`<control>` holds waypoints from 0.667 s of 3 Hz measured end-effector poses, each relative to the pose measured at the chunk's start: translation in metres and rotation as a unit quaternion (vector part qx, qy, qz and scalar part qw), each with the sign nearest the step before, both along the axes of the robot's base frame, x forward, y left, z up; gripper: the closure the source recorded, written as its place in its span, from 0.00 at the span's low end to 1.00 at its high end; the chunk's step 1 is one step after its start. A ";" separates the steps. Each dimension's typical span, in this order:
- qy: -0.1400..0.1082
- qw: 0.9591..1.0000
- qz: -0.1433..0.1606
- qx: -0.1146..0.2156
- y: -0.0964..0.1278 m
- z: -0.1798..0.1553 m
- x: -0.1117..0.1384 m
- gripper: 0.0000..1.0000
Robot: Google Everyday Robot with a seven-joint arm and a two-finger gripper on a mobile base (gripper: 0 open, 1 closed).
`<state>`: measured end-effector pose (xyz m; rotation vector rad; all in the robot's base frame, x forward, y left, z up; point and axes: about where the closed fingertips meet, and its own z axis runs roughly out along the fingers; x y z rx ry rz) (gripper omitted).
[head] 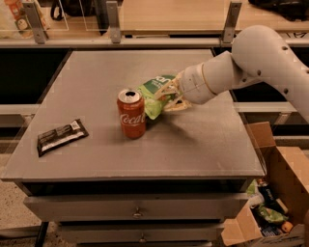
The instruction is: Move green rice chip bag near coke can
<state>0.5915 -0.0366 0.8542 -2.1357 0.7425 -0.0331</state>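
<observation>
closest to the camera, under the front edge of the grey table (207,149), two drawer fronts (96,207) with small knobs sit one above the other. beside them at the lower right an open cardboard box (285,169) stands on the floor, with packets and other small items inside.

on the tabletop, near the left front corner, a black-and-white wrapped bar (62,136) lies flat at a slight angle, well apart from everything else. further in, near the middle of the table, the coke can (131,114) stands upright, its white script facing the camera and its silver top showing the opening.

just behind and to the right of the can is the green rice chip bag (153,96), crumpled and tilted, its left edge touching or almost touching the can. whether its lower edge rests on the table cannot be told.

the gripper (167,96) is at the bag's right side, its pale fingers (166,88) opening and letting go of the crinkled pouch. behind it the thick white arm (251,62) reaches in from the right, bending at a rounded joint over the table's right edge.

beyond the far edge of the table runs a metal rail (145,42) with upright posts, and past that lies a light wooden surface (169,14).
</observation>
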 end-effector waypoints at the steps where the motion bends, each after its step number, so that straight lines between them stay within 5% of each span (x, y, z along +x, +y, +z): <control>1: -0.002 1.000 0.009 -0.009 0.004 0.004 -0.002 0.14; 2: -0.005 1.000 0.006 -0.023 0.004 0.008 -0.003 0.00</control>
